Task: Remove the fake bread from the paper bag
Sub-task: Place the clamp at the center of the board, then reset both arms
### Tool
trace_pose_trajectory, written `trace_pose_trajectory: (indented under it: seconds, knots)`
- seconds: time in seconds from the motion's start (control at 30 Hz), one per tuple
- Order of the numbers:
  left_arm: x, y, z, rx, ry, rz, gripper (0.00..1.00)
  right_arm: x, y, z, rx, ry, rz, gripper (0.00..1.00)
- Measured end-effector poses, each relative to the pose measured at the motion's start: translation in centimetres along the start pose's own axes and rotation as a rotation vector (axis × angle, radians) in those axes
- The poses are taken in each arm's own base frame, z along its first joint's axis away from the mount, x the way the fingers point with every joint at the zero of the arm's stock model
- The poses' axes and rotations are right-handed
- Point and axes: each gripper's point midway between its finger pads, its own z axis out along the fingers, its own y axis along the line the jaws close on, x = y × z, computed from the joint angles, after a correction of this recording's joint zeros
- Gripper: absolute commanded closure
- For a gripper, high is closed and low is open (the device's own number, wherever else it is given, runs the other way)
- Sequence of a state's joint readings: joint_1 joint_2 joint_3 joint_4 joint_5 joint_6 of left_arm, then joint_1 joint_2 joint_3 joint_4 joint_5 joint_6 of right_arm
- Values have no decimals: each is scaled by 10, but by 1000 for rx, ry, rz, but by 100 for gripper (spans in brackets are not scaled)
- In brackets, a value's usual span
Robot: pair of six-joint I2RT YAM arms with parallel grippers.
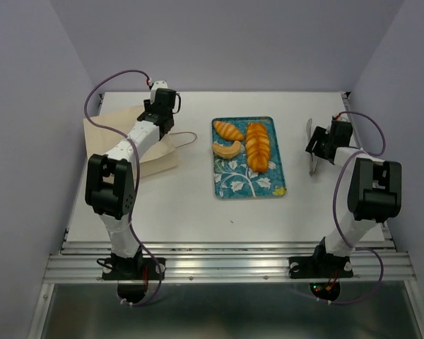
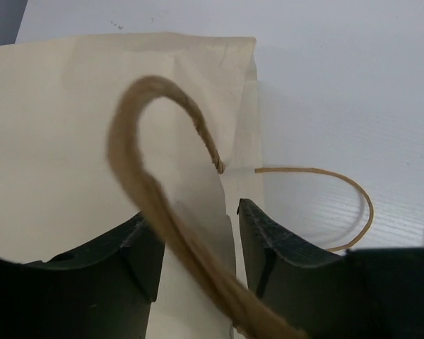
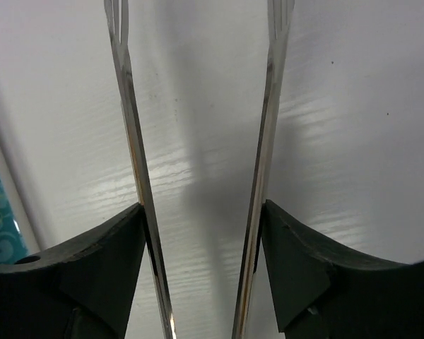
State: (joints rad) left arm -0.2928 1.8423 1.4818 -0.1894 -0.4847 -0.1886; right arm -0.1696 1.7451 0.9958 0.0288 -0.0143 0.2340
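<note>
Three glossy orange toy breads lie on the teal floral tray [image 1: 251, 185]: the long ridged loaf [image 1: 256, 145], the croissant [image 1: 227, 149] and the oval roll [image 1: 228, 131]. The beige paper bag [image 1: 109, 131] lies flat at the back left. My left gripper [image 1: 159, 116] hangs over its mouth end. In the left wrist view its fingers [image 2: 198, 226] stand apart on either side of a paper edge of the bag [image 2: 56, 127]. One string handle [image 2: 141, 176] loops up between them. My right gripper [image 3: 201, 212] is open around metal tongs [image 3: 131, 141], one finger against the outside of each arm.
The bag's other handle [image 2: 360, 205] lies on the white table towards the tray. The tongs [image 1: 311, 148] and the right gripper [image 1: 315, 147] are to the right of the tray. Lilac walls close in the back and both sides.
</note>
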Motion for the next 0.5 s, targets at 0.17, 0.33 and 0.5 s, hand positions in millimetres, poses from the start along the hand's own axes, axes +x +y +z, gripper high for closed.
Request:
trace_pose_trajectory:
  seconds: [0.17, 0.33, 0.5]
  knots:
    - [-16, 0, -15, 34, -32, -22, 13, 3, -8, 4, 39, 2, -18, 0]
    - [-52, 8, -60, 110, -128, -77, 7, -17, -10, -10, 60, -60, -19, 0]
    - [-87, 20, -108, 181, -251, -143, 1, -72, -2, -63, 65, -241, 24, 0]
